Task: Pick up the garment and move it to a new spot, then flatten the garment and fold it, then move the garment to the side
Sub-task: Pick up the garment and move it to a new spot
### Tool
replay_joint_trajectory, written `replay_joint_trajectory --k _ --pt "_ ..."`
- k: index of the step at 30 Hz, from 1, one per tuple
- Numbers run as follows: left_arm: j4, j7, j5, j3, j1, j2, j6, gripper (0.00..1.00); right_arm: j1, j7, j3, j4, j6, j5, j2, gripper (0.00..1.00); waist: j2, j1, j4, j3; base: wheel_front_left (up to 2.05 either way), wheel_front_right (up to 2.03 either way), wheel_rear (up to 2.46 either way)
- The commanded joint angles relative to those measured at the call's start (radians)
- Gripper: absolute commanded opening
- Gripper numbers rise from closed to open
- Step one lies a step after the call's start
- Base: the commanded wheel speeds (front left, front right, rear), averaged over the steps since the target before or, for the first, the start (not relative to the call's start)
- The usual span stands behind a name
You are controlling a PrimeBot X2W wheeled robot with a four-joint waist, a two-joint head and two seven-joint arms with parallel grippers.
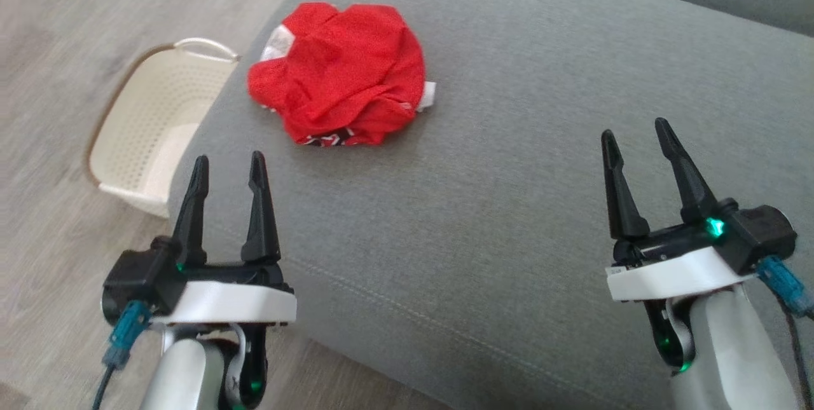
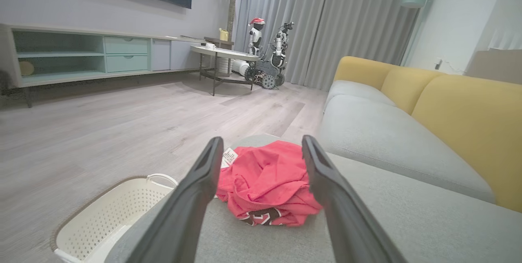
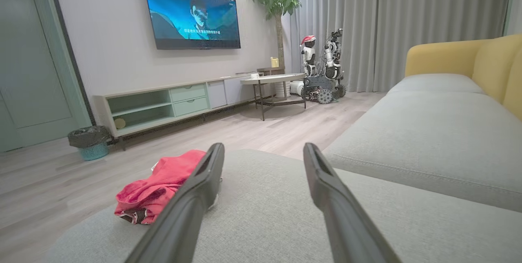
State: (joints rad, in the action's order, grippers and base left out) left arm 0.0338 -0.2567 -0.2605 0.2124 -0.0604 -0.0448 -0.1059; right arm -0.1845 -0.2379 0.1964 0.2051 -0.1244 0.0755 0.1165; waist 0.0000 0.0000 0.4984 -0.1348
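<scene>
You are holding both claws idle above the near side of the grey cushion (image 1: 509, 194), and neither is touching anything. The left gripper (image 1: 229, 157) is hanging over the cushion's near-left corner with its fingers spread. The right gripper (image 1: 634, 127) is hovering over the cushion's near-right side, likewise spread and empty.

The red garment (image 1: 337, 73) is lying in a crumpled heap near the cushion's far-left edge, well apart from both claws. A white basket (image 1: 146, 124) is standing on the floor just beside the cushion's left edge. A pale patch is showing at the heap's rim, possibly a label; the view is too soft to confirm.

In my judgement you are presenting the fingers wide and aimed forward in readiness for the first pick-up, the left being nearer.
</scene>
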Motion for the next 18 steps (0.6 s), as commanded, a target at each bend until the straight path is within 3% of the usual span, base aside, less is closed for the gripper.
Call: replay_joint_trajectory --k 1,13,18 --pt "0.041 -0.005 -0.006 -0.036 -0.015 -0.005 -0.004 1.00 -0.005 0.003 0.021 -0.035 -0.006 0.011 0.009 1.00 0.0000 0.0000 0.022 0.004 0.00 0.00 0.00" --pt "0.051 -0.005 -0.025 -0.064 -0.007 -0.005 -0.015 1.00 -0.006 0.020 0.035 -0.046 -0.006 0.016 0.012 1.00 0.0000 0.0000 0.033 -0.012 0.00 0.00 0.00" --pt "-0.008 -0.005 -0.057 -0.094 -0.050 -0.005 0.025 1.00 -0.003 0.045 0.012 -0.076 -0.006 0.004 0.020 1.00 0.0000 0.0000 0.013 -0.058 0.00 0.00 0.00"
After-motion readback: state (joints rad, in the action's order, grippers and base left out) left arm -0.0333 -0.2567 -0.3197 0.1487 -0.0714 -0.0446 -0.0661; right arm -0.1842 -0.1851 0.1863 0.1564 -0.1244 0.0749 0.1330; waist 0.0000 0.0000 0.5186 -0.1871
